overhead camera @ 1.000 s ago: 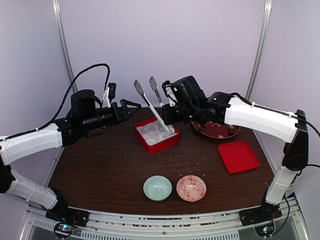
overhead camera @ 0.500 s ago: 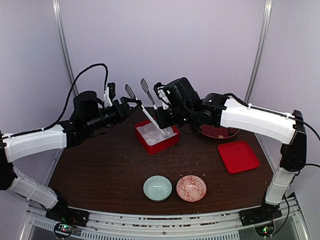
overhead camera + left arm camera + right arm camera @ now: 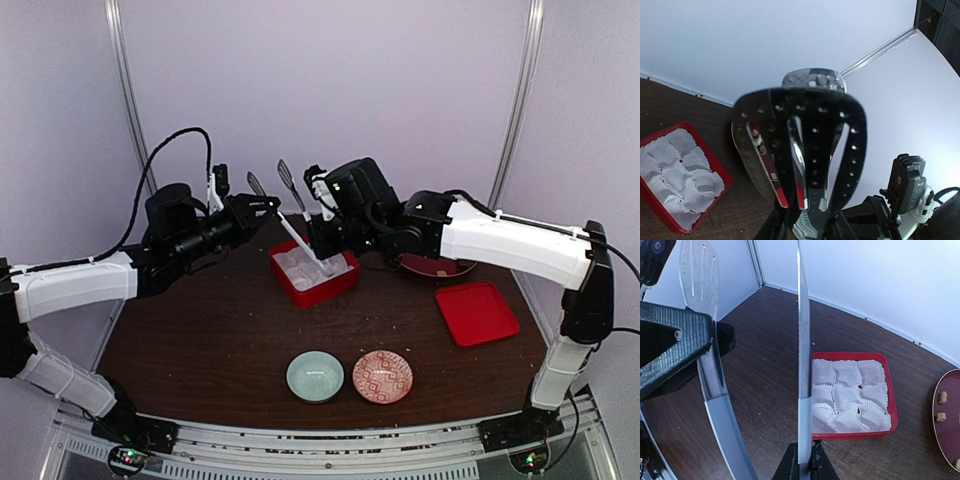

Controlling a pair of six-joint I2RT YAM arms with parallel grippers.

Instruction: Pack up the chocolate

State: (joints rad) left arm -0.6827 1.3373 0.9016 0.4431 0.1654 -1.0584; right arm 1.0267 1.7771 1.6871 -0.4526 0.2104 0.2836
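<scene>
Dark brown wood makes up the table [image 3: 200, 330], with pale lilac walls [image 3: 380, 70] closing it in. Toward the back I see a red box [image 3: 318, 293] packed with white crinkled paper cups [image 3: 847, 392]. A flat red lid [image 3: 477, 312] lies well apart on the right. At the near edge a pale green bowl [image 3: 315, 377] and a red patterned bowl [image 3: 382, 376] sit just beside each other. The chocolate [image 3: 941, 398] lies on a dark red plate [image 3: 440, 266] behind my right arm and shows as small tan lumps. My right gripper [image 3: 802, 466] is clamped on the silver tongs [image 3: 714, 385], holding them tilted above the box. My left gripper [image 3: 265, 205] has its fingers spread around one tong arm. I cannot tell whether they touch it.
</scene>
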